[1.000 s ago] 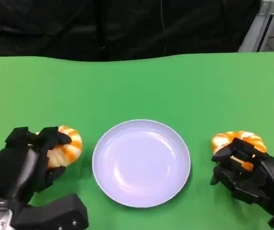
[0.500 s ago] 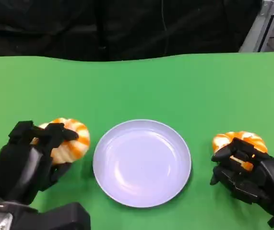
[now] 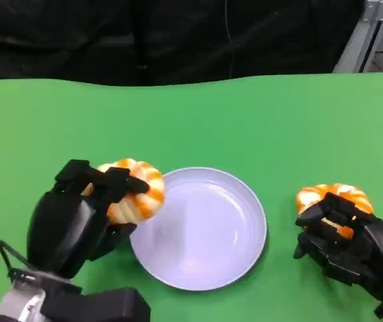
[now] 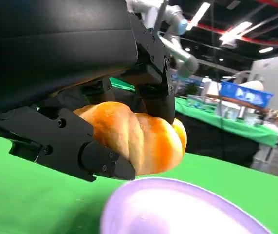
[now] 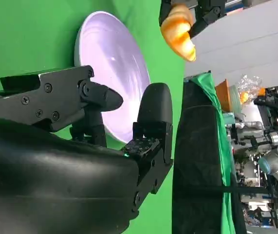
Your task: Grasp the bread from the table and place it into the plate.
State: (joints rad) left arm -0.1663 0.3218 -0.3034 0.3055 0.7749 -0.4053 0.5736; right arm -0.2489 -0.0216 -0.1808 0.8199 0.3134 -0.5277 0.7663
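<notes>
Presently: left hand grips one bread roll above the left rim of the plate.
The lavender plate sits on the green table, near centre. The roll is clamped between the fingers, clear of the table surface, overlapping the plate's left edge. At right, a second bread roll lies on the table well apart from the plate; the right hand is curled over its near side, but whether it grips the roll cannot be told.
</notes>
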